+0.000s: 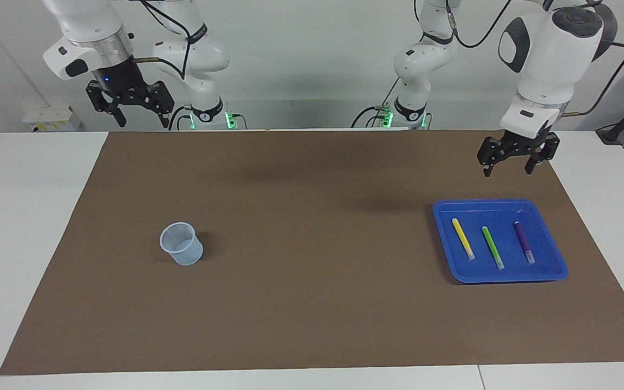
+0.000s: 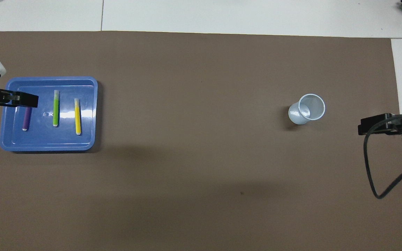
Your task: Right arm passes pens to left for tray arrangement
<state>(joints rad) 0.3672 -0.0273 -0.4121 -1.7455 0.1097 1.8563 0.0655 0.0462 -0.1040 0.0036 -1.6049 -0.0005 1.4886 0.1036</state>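
Note:
The blue tray (image 1: 443, 244) (image 2: 47, 79) lies on the brown mat toward the left arm's end of the table. Three pens lie side by side in it, apart from each other: yellow (image 1: 462, 238) (image 2: 77, 116), green (image 1: 492, 247) (image 2: 56, 113) and purple (image 1: 523, 242) (image 2: 26, 120). My left gripper (image 1: 508, 171) (image 2: 23, 100) hangs open and empty in the air, high above the tray. My right gripper (image 1: 143, 120) (image 2: 375, 125) waits high up at the right arm's end, open and holding nothing.
A small translucent bluish cup (image 1: 182, 245) (image 2: 307, 108) stands upright on the mat toward the right arm's end. A black cable (image 2: 372, 167) loops down from the right wrist. The white tabletop (image 1: 30, 216) borders the mat.

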